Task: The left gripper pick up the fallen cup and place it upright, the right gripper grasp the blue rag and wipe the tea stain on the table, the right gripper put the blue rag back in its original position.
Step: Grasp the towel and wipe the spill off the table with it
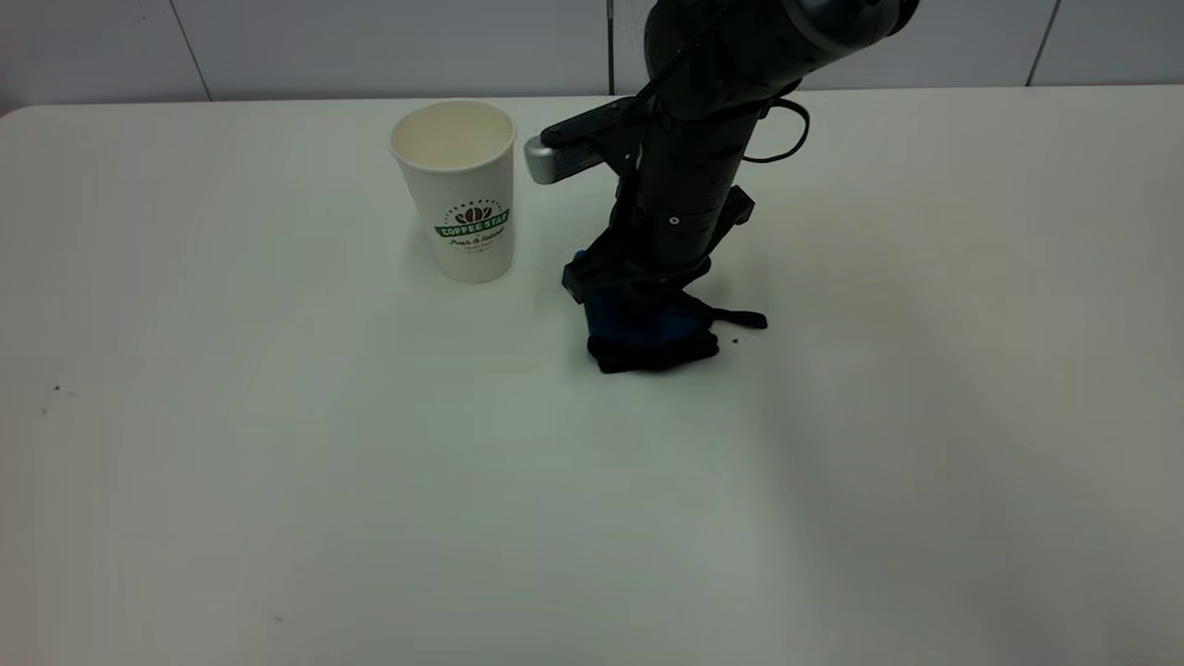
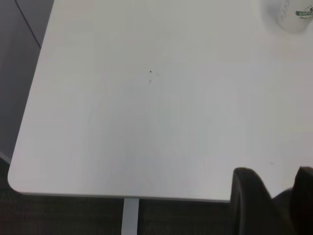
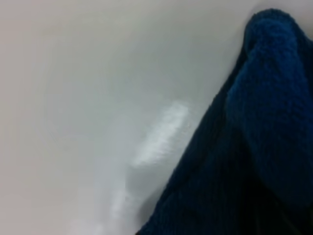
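Note:
The cup (image 1: 460, 199) stands upright on the table (image 1: 277, 481), mouth up and logo facing the camera; its base edge also shows as the cup (image 2: 293, 14) in the left wrist view. My right gripper (image 1: 638, 289) reaches down just right of the cup and is shut on the blue rag (image 1: 650, 331), which is bunched against the tabletop, strap tail trailing right. The blue rag (image 3: 254, 147) fills much of the right wrist view and hides the fingers. The tea stain does not show. My left gripper (image 2: 275, 172) hangs part-closed over the table's corner, far from the cup.
A pale wet-looking streak (image 3: 161, 132) lies on the table beside the rag. Tiny dark specks (image 1: 735, 340) sit by the strap tail, and others (image 2: 150, 72) show in the left wrist view. The table's rounded corner (image 2: 14, 176) and edge are near the left gripper.

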Motion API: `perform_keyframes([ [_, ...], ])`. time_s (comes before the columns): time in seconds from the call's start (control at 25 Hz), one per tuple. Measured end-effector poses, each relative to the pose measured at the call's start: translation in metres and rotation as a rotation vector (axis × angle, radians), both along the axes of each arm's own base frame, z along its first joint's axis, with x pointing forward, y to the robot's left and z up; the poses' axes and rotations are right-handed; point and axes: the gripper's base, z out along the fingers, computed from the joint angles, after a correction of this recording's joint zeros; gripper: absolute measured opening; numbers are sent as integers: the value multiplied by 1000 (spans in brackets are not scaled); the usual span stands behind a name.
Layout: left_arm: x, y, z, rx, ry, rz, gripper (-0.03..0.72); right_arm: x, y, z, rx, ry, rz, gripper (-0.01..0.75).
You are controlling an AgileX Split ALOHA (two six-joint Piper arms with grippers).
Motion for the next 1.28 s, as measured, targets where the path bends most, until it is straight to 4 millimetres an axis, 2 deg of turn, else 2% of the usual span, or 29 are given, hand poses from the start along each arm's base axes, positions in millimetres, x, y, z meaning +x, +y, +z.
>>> perform_keyframes([
  [0.12, 0, 0, 0, 0, 0, 0, 238, 9, -31, -1, -41, 39, -65, 126],
  [0.48, 0, 0, 0, 0, 0, 0, 238, 41, -165, 0, -104, 86, -326, 238],
  [0.64, 0, 0, 0, 0, 0, 0, 238, 43, -203, 0, -106, 104, -403, 298],
  [0.8, 0, 0, 0, 0, 0, 0, 238, 43, -214, 3, -109, 115, -424, 442],
  [0.92, 0, 0, 0, 0, 0, 0, 238, 41, -216, 10, -133, 139, -410, 619],
  [1.0, 0, 0, 0, 0, 0, 0, 238, 38, -217, 18, -136, 168, -406, 695],
  [1.08, 0, 0, 0, 0, 0, 0, 238, 37, -215, 38, -125, 183, -411, 720],
  [1.28, 0, 0, 0, 0, 0, 0, 238, 30, -215, 112, -116, 189, -411, 723],
])
